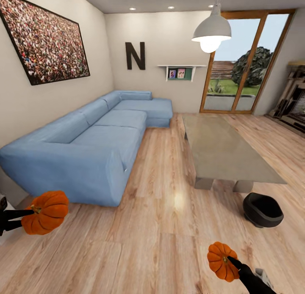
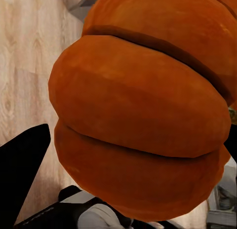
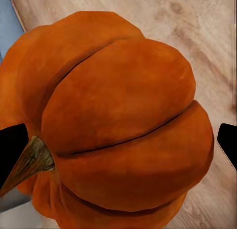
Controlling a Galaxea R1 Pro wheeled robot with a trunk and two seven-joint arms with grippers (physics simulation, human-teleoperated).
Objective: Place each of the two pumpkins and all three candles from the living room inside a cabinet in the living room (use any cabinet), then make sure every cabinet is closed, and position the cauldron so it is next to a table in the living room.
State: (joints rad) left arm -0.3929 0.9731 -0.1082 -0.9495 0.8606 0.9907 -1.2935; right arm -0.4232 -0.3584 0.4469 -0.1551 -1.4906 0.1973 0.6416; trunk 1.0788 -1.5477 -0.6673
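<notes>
In the head view, each gripper holds an orange ribbed pumpkin above the wooden floor. My left gripper (image 1: pixel 30 212) is shut on one pumpkin (image 1: pixel 47 211) at the left edge, in front of the sofa's near end. That pumpkin (image 2: pixel 138 105) is seen close up in the left wrist view. My right gripper (image 1: pixel 232 262) is shut on the other pumpkin (image 1: pixel 219 260) low on the right. Its stem and ribs (image 3: pixel 123 125) show between the dark fingertips (image 3: pixel 10 142). The black cauldron (image 1: pixel 262 209) sits on the floor by the near right corner of the low table (image 1: pixel 224 150). The candles and the cabinet are out of view.
A long blue corner sofa (image 1: pixel 93 141) runs along the left wall. A glass door (image 1: pixel 243 65) is in the far wall and a pale stone unit (image 1: pixel 296 99) stands at the right edge. A pendant lamp (image 1: pixel 212 31) hangs over the table. Open floor lies between sofa and table.
</notes>
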